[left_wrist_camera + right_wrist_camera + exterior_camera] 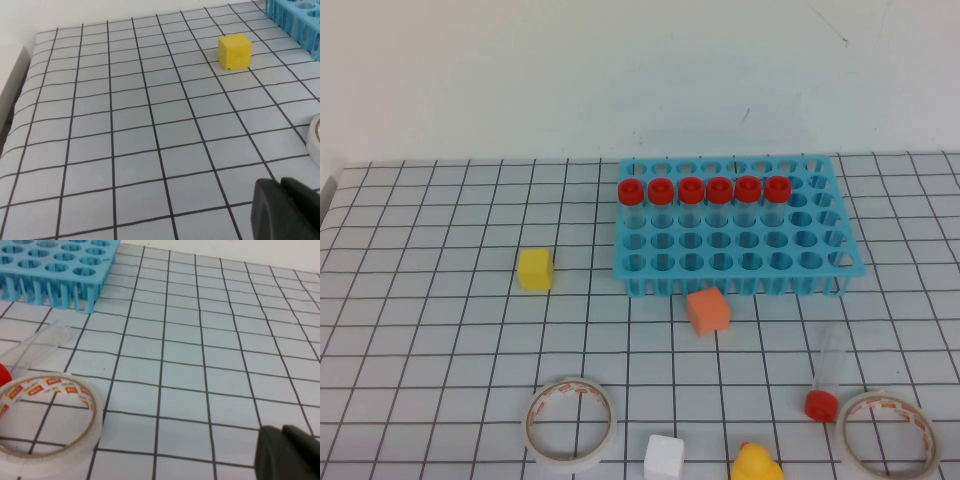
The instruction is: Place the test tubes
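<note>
Right wrist view: the right gripper (pixel 287 452) is held closed and empty above the desk (pixel 200 365). Beyond it, just beside the tape roll (pixel 47 415), the test tube (pixel 35 347) is laid flat, long axis aimed at the rack (pixel 55 270), red cap (pixel 821 405) toward the robot. The left gripper (pixel 285 207), also closed and empty, is held over the desk's left side, so the right arm is judged nearer.

The white surface (pixel 420 330) bears a black grid; blue rack (pixel 735 286), red tube caps (pixel 691 189), a yellow cube (pixel 535 269), an orange cube (pixel 708 310).
</note>
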